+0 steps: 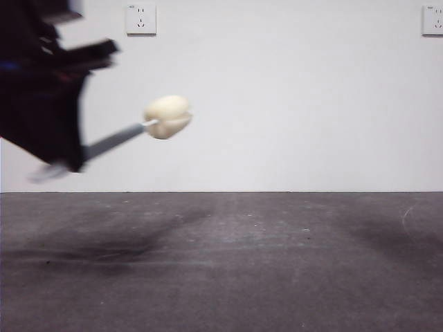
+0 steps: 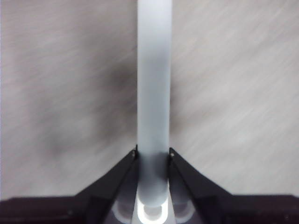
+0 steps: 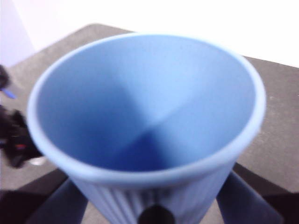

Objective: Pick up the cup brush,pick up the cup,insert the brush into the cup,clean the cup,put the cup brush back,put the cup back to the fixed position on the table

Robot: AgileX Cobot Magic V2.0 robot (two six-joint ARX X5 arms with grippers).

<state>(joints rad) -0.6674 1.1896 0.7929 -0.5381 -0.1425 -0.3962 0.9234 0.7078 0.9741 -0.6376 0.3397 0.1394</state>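
At far left of the front view, high above the surface [image 1: 221, 277]: left end effector [image 1: 73, 162], big, dark and motion-blurred, clamped on the cup brush [image 1: 131, 135]. Held in the air, well clear of the surface, long axis tilted, rising from the grip at lower left toward the sponge head at upper right. Grey handle emerging from the dark jaws, then a short white neck, then a cream-yellow lobed sponge head pointing toward the middle of the scene, against the pale wall [image 1: 291, 104]. Behind, high on that wall, one white socket [image 1: 140, 19] above the brush and another [image 1: 433, 19] at the far right edge. In the left wrist view, left end effector [image 2: 153, 156] narrowed down tight onto the handle of the cup brush [image 2: 154, 84], pale grey shaft running straight out from between the two black jaws, white loop end showing just behind the grip. In the right wrist view, right end effector [image 3: 154, 205] closed around the cup [image 3: 145, 107], jaws pressed on the ribbed lower wall at either side; blue tumbler with fine vertical ribs, open mouth wide toward the camera, smooth blue inside, lifted off the surface [image 3: 275, 107].
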